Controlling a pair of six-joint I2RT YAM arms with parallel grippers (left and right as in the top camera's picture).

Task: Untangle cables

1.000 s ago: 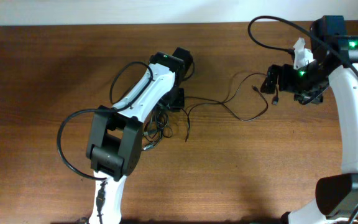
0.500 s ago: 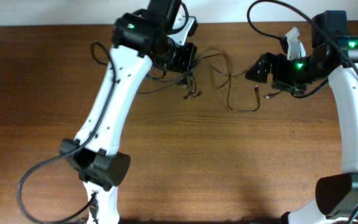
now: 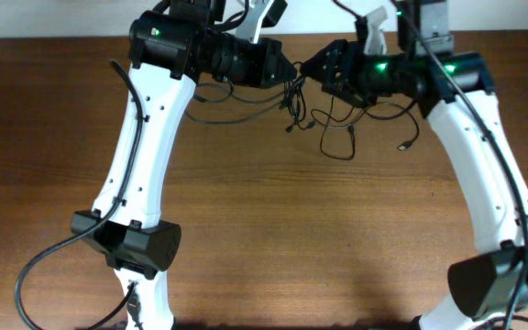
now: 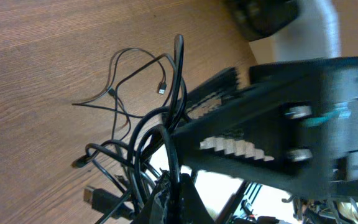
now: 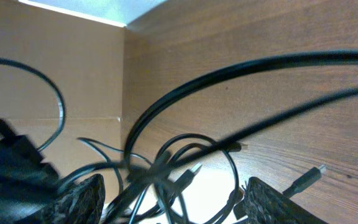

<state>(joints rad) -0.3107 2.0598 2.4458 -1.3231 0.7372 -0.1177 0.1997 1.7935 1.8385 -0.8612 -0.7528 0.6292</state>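
Overhead shows a brown wooden tabletop with two arms leaning in over it. The white jointed left arm rises from the near edge towards the far edge, and the white jointed right arm arches in from the near right corner. Their black heads almost meet at the middle of the far edge.

The left gripper and the right gripper face each other, just apart. A bundle of thin black cables is strung between them. Loops sag from the bundle towards the table's middle (whether they touch the wood, I cannot tell).

In the left wrist view the left gripper is pinched together on the knotted cables, and the right gripper's toothed pad looms close beside them.

In the right wrist view the right gripper stands wide. Its black ridged fingers sit far apart with the cable tangle between them, not clamped.

One small plug end lies out to the right of the loops.
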